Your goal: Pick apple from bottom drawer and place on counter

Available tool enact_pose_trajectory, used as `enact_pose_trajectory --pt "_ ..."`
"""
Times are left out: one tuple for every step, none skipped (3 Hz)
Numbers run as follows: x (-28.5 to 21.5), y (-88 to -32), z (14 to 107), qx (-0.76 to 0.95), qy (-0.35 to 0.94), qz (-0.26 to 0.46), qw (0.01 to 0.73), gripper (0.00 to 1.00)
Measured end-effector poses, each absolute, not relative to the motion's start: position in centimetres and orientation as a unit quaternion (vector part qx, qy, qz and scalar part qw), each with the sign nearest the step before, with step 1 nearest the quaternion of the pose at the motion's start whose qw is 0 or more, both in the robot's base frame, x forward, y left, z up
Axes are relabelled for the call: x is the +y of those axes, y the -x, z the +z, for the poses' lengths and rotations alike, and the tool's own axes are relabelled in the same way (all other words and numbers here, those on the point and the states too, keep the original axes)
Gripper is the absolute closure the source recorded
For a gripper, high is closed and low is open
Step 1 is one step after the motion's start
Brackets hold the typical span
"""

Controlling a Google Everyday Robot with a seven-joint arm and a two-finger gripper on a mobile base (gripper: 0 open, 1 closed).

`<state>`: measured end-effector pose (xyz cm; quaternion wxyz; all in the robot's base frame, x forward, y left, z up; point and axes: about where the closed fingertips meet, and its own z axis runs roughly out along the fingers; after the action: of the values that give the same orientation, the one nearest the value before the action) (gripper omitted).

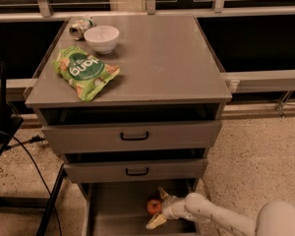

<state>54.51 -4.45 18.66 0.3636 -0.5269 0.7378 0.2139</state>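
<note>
The apple (154, 206) is small and red-orange and lies inside the open bottom drawer (115, 215), toward its right side. My gripper (159, 208) reaches into the drawer from the lower right. It is open, with one fingertip above the apple and the other below it, so the apple sits between the fingers. The counter (157, 58) is the flat grey top of the cabinet above.
On the counter stand a white bowl (102, 38), a tipped can (80, 27) behind it and a green snack bag (84, 72). The two upper drawers with black handles (134, 136) overhang the bottom drawer. A black stand and cables (19, 146) are at the left.
</note>
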Motion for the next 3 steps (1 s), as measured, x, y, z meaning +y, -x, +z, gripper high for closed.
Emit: enact_pose_trajectory --pt "-4.7 -55.3 15.9 0.747 0.525 0.211 0.349 0.0" --pt "-4.7 -55.6 15.2 0.75 0.523 0.211 0.346 0.0" --pt "-4.6 -56.2 13.9 0.755 0.518 0.215 0.339 0.0"
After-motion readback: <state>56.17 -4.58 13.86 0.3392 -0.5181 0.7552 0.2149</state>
